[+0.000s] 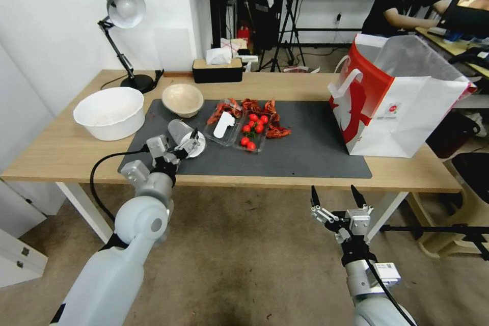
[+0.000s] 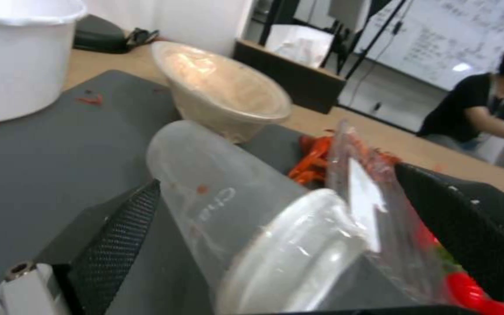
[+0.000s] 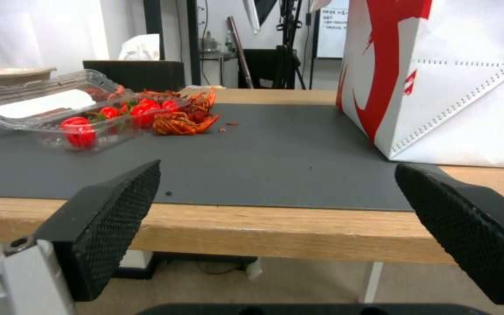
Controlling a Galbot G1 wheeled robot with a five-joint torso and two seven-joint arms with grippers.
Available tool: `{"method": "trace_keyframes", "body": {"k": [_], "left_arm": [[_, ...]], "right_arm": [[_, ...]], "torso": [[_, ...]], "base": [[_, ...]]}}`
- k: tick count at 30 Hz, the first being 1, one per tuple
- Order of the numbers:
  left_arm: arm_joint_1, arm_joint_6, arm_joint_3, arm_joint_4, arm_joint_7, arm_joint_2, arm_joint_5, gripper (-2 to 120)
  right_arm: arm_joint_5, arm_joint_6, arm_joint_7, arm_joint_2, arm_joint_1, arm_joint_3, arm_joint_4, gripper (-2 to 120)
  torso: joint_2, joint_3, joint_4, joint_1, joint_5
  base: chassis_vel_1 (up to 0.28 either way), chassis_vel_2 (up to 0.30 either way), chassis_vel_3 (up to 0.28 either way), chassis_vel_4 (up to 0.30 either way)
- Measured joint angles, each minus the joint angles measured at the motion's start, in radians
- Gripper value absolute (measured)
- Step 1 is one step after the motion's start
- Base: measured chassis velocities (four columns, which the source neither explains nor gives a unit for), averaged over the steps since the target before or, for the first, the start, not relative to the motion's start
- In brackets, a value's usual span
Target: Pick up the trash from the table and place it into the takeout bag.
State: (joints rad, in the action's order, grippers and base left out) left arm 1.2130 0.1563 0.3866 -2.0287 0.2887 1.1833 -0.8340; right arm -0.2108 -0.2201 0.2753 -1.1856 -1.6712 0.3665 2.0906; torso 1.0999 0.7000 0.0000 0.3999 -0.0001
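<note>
Left gripper (image 1: 189, 143): spread wide around the tipped translucent lidded cup (image 2: 246, 227) on the grey mat (image 1: 305, 155) | right gripper (image 1: 338, 198): held wide apart, below the table (image 1: 56, 150) edge.

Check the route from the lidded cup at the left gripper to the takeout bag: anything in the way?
Yes. The translucent cup lies between the open left gripper's fingers. Between it and the takeout bag, the clear tray of tomatoes and red shell scraps sit on the mat. Beyond them, bare mat.
</note>
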Motion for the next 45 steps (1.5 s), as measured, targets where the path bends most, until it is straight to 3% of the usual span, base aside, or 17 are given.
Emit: {"method": "trace_keyframes", "body": {"k": [9, 13, 35, 45], "left_arm": [[-0.099, 0.052, -0.076, 0.048, 0.125, -0.008, 0.002, 100], [-0.147, 0.074, -0.100, 0.085, 0.187, -0.007, 0.055, 100], [-0.193, 0.141, -0.163, 0.126, 0.276, 0.028, 0.031, 100], [-0.191, 0.146, -0.163, 0.128, 0.283, 0.028, 0.032, 100]], "right_arm": [[0.018, 0.008, 0.004, -0.005, -0.001, 0.000, -0.004, 100], [0.023, 0.010, 0.006, -0.010, 0.001, 0.002, -0.012, 100], [0.035, 0.010, 0.009, -0.017, 0.003, 0.013, -0.031, 100], [0.035, 0.010, 0.009, -0.017, 0.003, 0.013, -0.031, 100]], "torso": [[0.000, 0.000, 0.0000, 0.000, 0.0002], [0.000, 0.000, 0.0000, 0.000, 0.0000], [0.000, 0.000, 0.0000, 0.000, 0.0001], [0.000, 0.000, 0.0001, 0.000, 0.0001]], "base": [[0.000, 0.000, 0.000, 0.000], [0.000, 0.000, 0.000, 0.000], [0.000, 0.000, 0.000, 0.000], [0.000, 0.000, 0.000, 0.000]]}}
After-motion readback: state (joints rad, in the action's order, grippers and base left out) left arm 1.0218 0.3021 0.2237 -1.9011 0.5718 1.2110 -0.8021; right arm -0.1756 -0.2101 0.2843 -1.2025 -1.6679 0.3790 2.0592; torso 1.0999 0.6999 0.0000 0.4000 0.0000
